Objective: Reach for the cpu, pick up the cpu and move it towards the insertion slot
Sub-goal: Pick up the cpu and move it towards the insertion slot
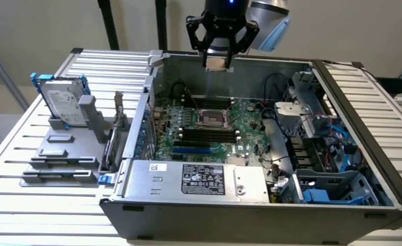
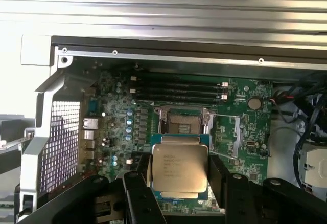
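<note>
Black angular tool [image 1: 218, 62], pale grey rounded wrist joint [image 1: 269, 18], blue light

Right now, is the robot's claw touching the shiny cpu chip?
Touching. In the wrist view, the gripper has its black fingers pressed against both sides of the cpu, holding it above the motherboard.

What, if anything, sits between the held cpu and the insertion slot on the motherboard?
Nothing visible. The gripper holds the cpu above the open case, and the insertion slot lies uncovered on the motherboard, with no cable crossing it.
</note>
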Controlling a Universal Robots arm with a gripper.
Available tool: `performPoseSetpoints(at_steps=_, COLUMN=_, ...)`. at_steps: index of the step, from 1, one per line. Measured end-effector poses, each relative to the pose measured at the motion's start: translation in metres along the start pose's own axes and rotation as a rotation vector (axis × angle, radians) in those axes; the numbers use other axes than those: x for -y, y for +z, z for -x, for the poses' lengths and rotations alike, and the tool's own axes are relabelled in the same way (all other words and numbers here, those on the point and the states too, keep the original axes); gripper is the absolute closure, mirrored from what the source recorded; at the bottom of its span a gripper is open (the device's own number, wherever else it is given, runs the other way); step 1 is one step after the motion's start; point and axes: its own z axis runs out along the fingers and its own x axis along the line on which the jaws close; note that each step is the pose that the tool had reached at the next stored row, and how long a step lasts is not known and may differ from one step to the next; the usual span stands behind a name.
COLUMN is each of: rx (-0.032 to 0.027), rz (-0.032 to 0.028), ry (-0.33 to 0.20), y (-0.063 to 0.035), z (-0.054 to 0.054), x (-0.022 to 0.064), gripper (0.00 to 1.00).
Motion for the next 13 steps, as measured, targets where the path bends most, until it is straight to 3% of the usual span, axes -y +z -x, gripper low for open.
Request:
performPoseSetpoints(at_steps=5, rx=-0.0081, rz=-0.0115, ry=0.007, y=0.0, z=0.0038, x=-0.002, gripper=0.45)
performPoseSetpoints(at_steps=13, rx=-0.0069, rz=-0.0119, ry=0.025, y=0.0001, z=0.0044, x=-0.0027, gripper=0.45)
